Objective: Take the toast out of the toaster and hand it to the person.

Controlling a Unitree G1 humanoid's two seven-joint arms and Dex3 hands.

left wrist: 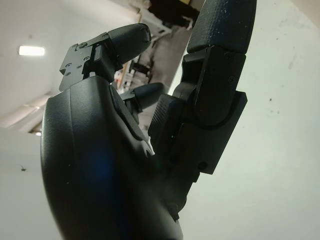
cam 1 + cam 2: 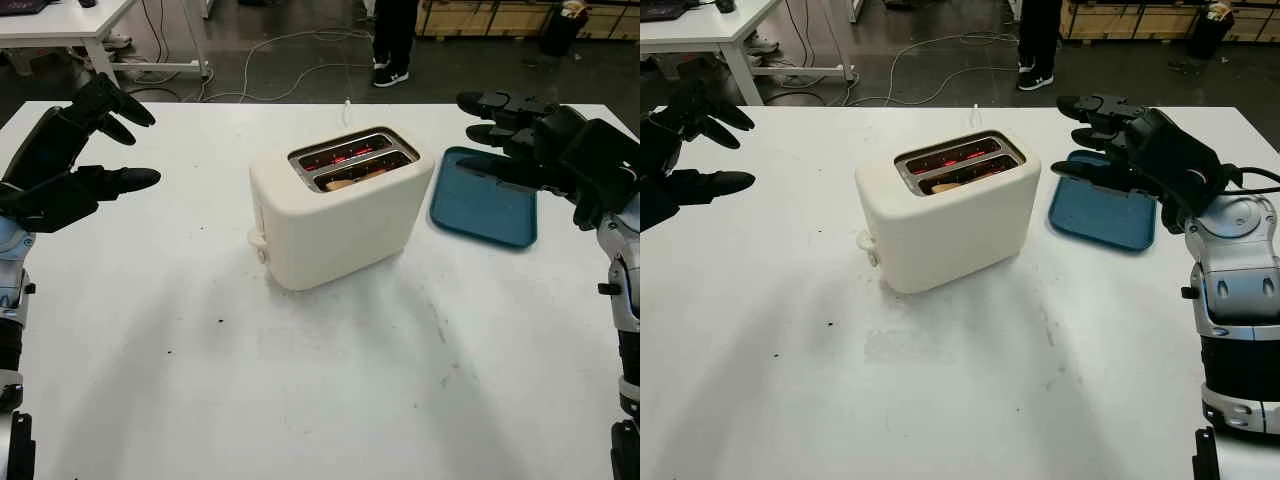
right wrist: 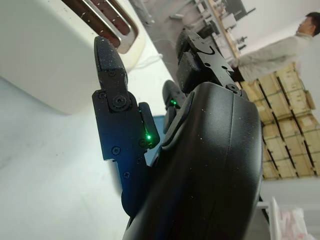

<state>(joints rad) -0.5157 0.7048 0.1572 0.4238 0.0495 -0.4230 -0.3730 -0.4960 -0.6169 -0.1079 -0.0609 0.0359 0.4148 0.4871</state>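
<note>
1. Nearest me I see the bare front of the white worktop (image 2: pixel 300 400), with a few dark specks on it.
2. My black three-finger left hand (image 2: pixel 75 150) is up above the worktop's left side, open and holding nothing, well apart from the toaster.
3. My black three-finger right hand (image 2: pixel 1130 145) is open too, raised over the right side, above the near edge of the flat blue rectangular tray (image 2: pixel 480 210).
4. Between the two hands, in the middle of the worktop, stands the cream plastic two-slot toaster (image 2: pixel 335 215), turned at an angle, its lever knob facing front-left.
5. The far slot glows red inside. In the near slot I can make out a pale brown slice of toast (image 2: pixel 345 183), sunk low; I think it is one slice, though the slot hides most of it.
6. The tray lies just right of the toaster, not touching it.
7. Beyond the worktop's far edge, a person's dark trouser legs and shoes (image 2: pixel 392 45) stand on the grey floor (image 2: pixel 300 60) among loose cables.
</note>
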